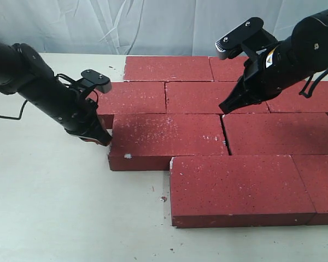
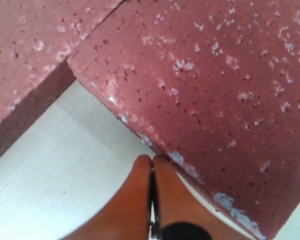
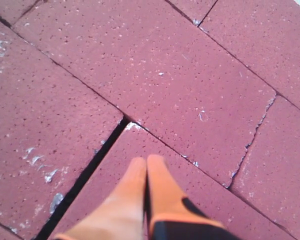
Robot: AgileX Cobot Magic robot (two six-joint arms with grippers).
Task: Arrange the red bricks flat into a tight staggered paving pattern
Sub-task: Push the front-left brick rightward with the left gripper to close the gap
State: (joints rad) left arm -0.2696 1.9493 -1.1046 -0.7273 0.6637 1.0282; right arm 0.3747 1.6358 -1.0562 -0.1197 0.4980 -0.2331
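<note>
Several red bricks (image 1: pixel 216 97) lie flat in staggered rows on the white table (image 1: pixel 54 207). My left gripper (image 1: pixel 105 141) is shut and empty. Its tips rest on the table against the left end of the third row's left brick (image 1: pixel 167 139). In the left wrist view the fingertips (image 2: pixel 144 162) touch that brick's (image 2: pixel 215 90) chipped edge. My right gripper (image 1: pixel 225 109) is shut and empty, hovering over the near edge of the second row. It points down by the narrow dark gap (image 1: pixel 225 137) between the two third-row bricks. In the right wrist view my right gripper (image 3: pixel 146 161) sits over a brick (image 3: pixel 190 200) beside that gap (image 3: pixel 85 175).
The front row's brick (image 1: pixel 235 188) stands nearest the camera, with another (image 1: pixel 322 185) cut off by the right edge of the view. A white cloth backdrop (image 1: pixel 153 22) hangs behind the table. Small crumbs (image 1: pixel 163 198) lie on the table left of the front row.
</note>
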